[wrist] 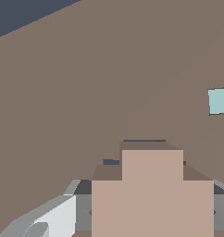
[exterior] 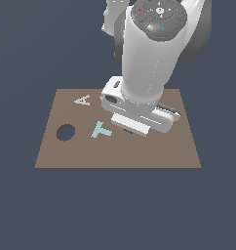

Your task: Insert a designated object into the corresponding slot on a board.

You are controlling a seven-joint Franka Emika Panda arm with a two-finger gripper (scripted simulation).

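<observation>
**benchrat:** Pincer (exterior: pixel 131 131) is right down on the board (exterior: pixel 51 151) in the exterior view, and the arm covers everything under it. On the wrist view the tan cross (wrist: pixel 152 194) sits between the fingers (wrist: pixel 49 217), which look clamped on it from both sides — so it's holding the piece, not empty.

**servo_sam:** So insertion step then? Where's the slot?

**benchrat:** I'd say so, final lowering. All I can see of the slot (wrist: pixel 144 140) is thin dark slivers peeking past the cross's stepped edges — the piece hangs almost dead over it. Can't tell whether it's partly seated or just hovering.

**servo_sam:** And the teal T (exterior: pixel 101 130)?

**benchrat:** Just beside the pincer, toward the exterior view's left, with the round hole (exterior: pixel 66 132) further that way and the letter A (exterior: pixel 83 100) behind it. None of that matters here.

**servo_sam:** Next move?

**benchrat:** My guess: nudge until those slivers even out, push straight down, then let go. Any twist and the stepped edges will probably catch on the rim.
</observation>
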